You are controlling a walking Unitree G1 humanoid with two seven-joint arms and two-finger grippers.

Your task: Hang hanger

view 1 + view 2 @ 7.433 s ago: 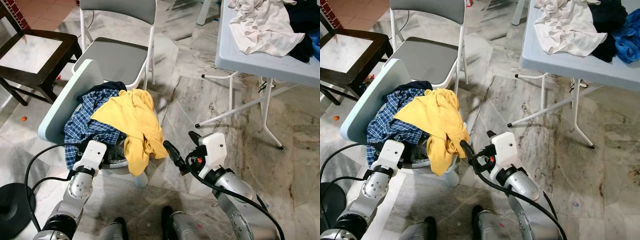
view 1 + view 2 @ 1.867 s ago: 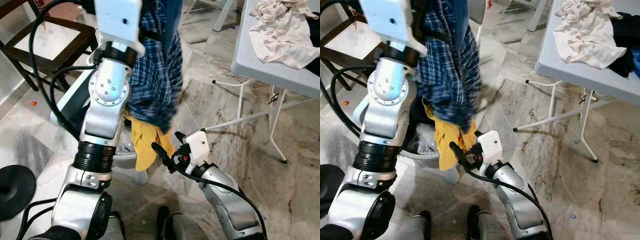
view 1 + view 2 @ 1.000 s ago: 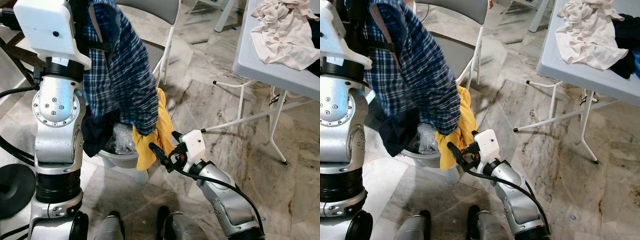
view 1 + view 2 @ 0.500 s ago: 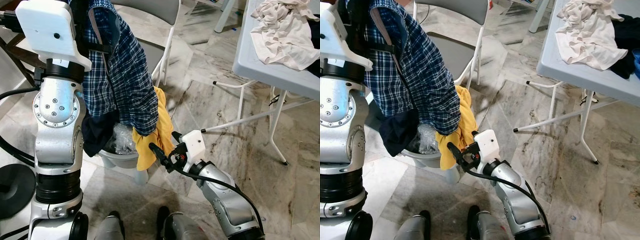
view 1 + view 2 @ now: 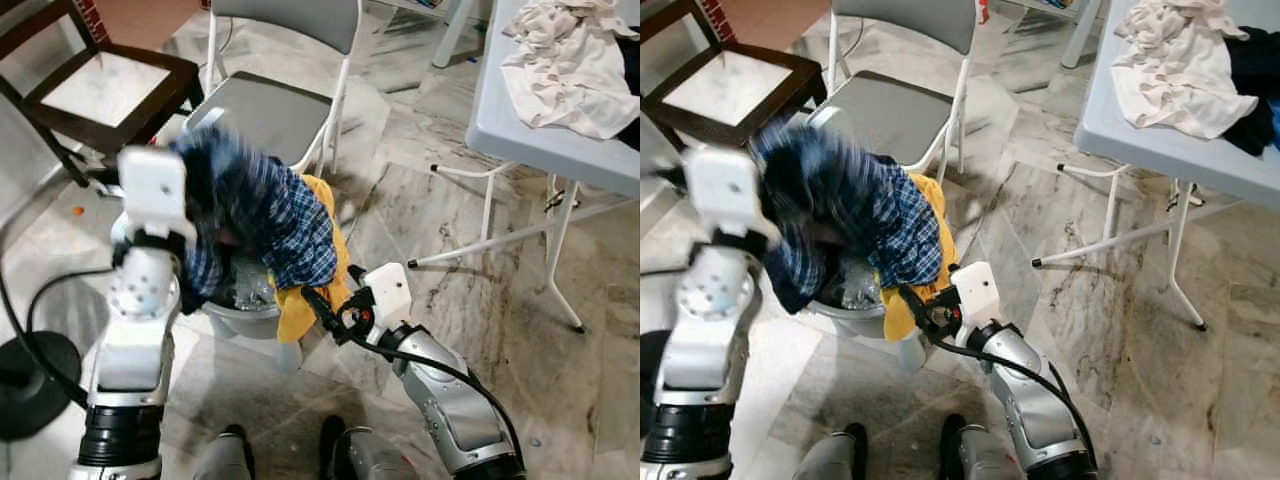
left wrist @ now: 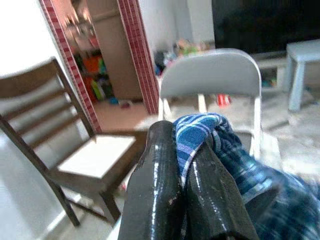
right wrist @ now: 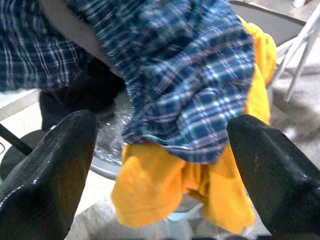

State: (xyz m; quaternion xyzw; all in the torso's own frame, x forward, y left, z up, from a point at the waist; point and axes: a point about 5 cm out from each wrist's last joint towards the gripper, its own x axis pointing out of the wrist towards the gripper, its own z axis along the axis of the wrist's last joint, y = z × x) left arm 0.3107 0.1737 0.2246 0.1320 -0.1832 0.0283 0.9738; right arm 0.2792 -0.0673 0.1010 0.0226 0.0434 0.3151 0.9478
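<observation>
My left gripper (image 6: 184,150) is shut on a fold of the blue plaid shirt (image 5: 275,215). The shirt is bunched and motion-blurred over a pale bin (image 5: 238,315), and it hides the left fingers in the eye views, where the white wrist (image 5: 152,190) stands left of it. A yellow garment (image 5: 305,300) hangs over the bin's right rim, under the shirt. My right gripper (image 5: 335,292) is low at the bin's right side, open, its fingers (image 7: 55,165) spread wide and facing the shirt (image 7: 190,70) and the yellow cloth (image 7: 150,195).
A grey folding chair (image 5: 270,110) stands just behind the bin and a dark wooden chair (image 5: 100,90) at the far left. A pale blue table (image 5: 520,130) with a white garment (image 5: 570,60) is at the right. A black round base (image 5: 30,385) sits lower left.
My left arm has risen from the bin, lifting the plaid shirt up with it. The right gripper has stayed by the bin's right side.
</observation>
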